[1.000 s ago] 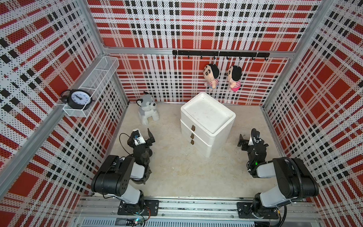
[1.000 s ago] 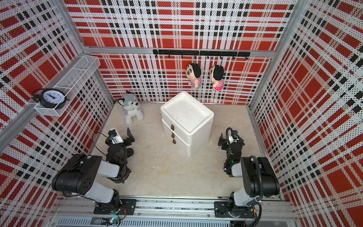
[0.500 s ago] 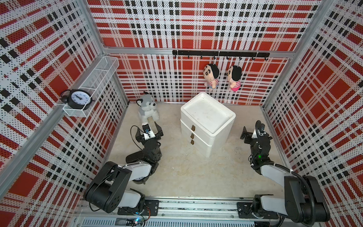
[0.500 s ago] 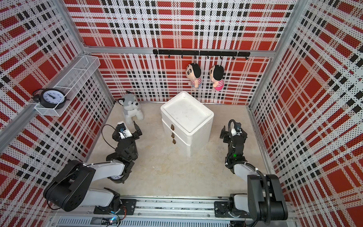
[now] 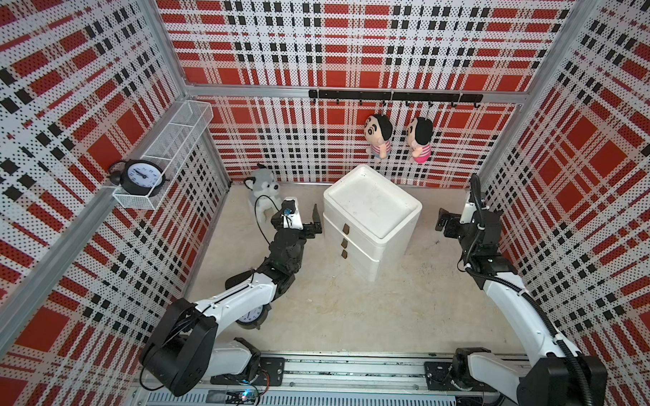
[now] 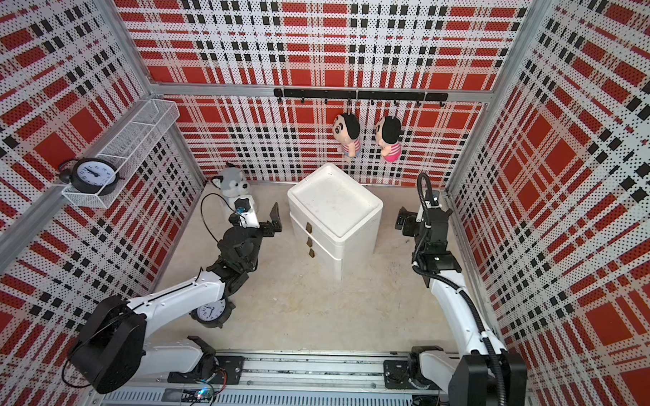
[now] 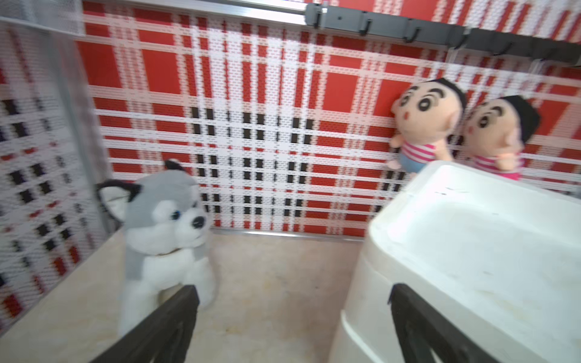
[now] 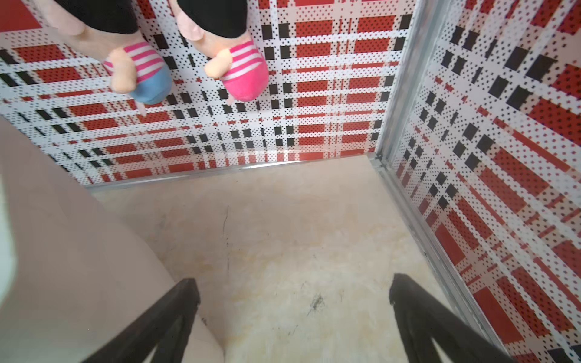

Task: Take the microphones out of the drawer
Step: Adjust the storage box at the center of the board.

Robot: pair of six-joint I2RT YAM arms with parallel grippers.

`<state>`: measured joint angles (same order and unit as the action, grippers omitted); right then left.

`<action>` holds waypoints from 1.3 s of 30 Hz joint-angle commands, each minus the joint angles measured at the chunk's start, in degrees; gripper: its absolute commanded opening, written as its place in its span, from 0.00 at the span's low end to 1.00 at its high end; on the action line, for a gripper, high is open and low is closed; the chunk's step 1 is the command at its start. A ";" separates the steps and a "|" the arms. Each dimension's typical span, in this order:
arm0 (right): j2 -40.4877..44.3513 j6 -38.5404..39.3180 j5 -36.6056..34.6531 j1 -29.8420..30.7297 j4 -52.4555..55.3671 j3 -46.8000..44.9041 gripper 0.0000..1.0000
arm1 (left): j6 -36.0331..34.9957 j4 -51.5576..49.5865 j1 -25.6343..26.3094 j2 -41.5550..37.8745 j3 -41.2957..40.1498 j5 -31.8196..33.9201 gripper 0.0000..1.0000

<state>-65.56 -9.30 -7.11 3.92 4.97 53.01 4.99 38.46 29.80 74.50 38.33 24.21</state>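
Note:
The white cabinet (image 5: 371, 209) (image 6: 334, 204) stands at mid-back, and its three brown-handled drawer fronts (image 5: 351, 245) are all shut. The microphone is hidden. My left gripper (image 5: 298, 214) (image 6: 256, 211) hovers open just left of the cabinet, level with its top. In the left wrist view the left gripper (image 7: 294, 289) has bare floor between its fingers, with the cabinet (image 7: 471, 251) behind one finger. My right gripper (image 5: 458, 219) (image 8: 294, 280) hangs open and empty between the cabinet's right side and the right wall.
A husky plush (image 5: 262, 188) (image 7: 163, 226) sits on the floor just behind my left gripper. Two dolls (image 5: 379, 135) (image 5: 420, 138) hang from a hook rail on the back wall. One clock (image 5: 250, 316) lies under my left arm; another clock (image 5: 140, 173) sits in a wire shelf.
Both arms have unfolded from near the front rail and reached toward the back. The left gripper has come up beside the cabinet, the right along the right wall. Both stayed open.

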 commanded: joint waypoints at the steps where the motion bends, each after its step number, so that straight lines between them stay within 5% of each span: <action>1: -0.04 -0.16 9.48 0.38 13.52 6.86 1.00 | 2.98 -5.83 0.52 -0.73 1.91 -14.65 0.98; 8: -6.55 0.02 19.04 1.90 23.90 18.64 1.00 | 5.47 -5.64 0.85 0.04 2.80 -26.59 0.98; 29: -34.31 6.01 14.28 11.35 45.80 52.97 0.91 | 10.66 1.50 1.31 -4.98 -7.45 -26.90 0.98; 39: -43.81 6.70 14.26 13.19 49.73 63.80 0.63 | 8.89 1.84 1.26 -3.60 -7.42 -29.69 0.98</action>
<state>-108.57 -3.60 7.66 16.45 51.75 114.67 14.94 38.57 30.81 70.67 31.00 -3.22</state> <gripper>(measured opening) 0.641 0.983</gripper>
